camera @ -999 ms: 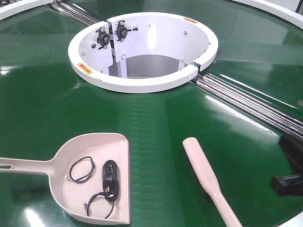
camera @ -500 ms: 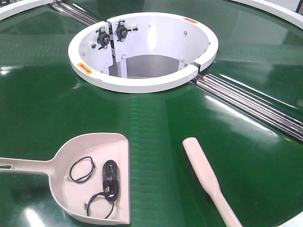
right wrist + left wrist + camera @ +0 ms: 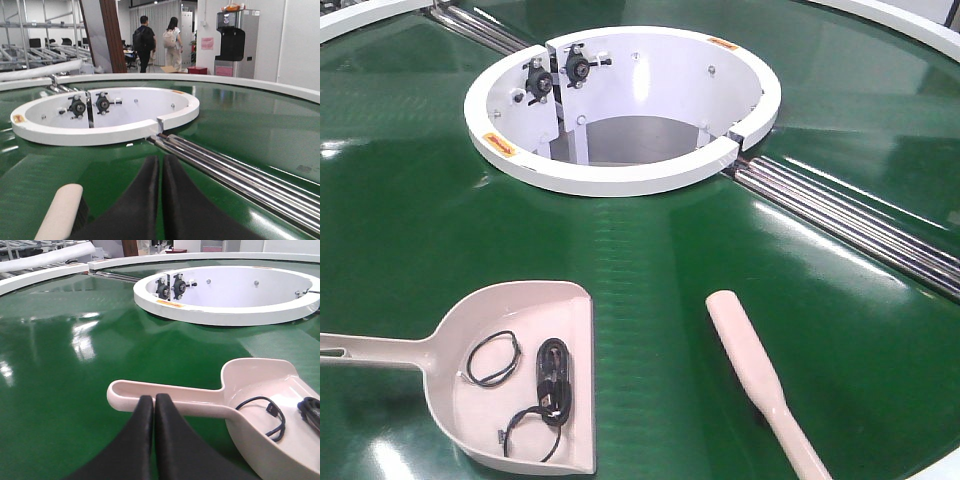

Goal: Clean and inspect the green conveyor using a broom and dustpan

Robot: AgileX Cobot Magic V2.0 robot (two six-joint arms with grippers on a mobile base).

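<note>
On the green conveyor point(image 3: 420, 220) lies the pale dustpan point(image 3: 582, 395), near left, its handle pointing left. A coiled black cable point(image 3: 554, 380) and thin black loops rest inside it. To its right lies the broom point(image 3: 748, 358), handle toward the near edge. In the left wrist view my left gripper point(image 3: 154, 399) is shut and empty. Its tips sit just in front of the dustpan's handle point(image 3: 170, 396). In the right wrist view my right gripper point(image 3: 161, 159) is shut with nothing in it, and the broom point(image 3: 59, 212) is low to its left. Neither gripper shows in the front view.
The white central ring point(image 3: 620, 180) rises from the middle of the belt, with black bearing mounts on its inner wall. Shiny metal rollers point(image 3: 860, 225) run from the ring toward the right edge. Two people point(image 3: 159, 42) stand far behind, beyond the conveyor.
The right gripper, seen at the right edge of the front view two seconds ago, has withdrawn out of that view. Dustpan and broom have not moved.
</note>
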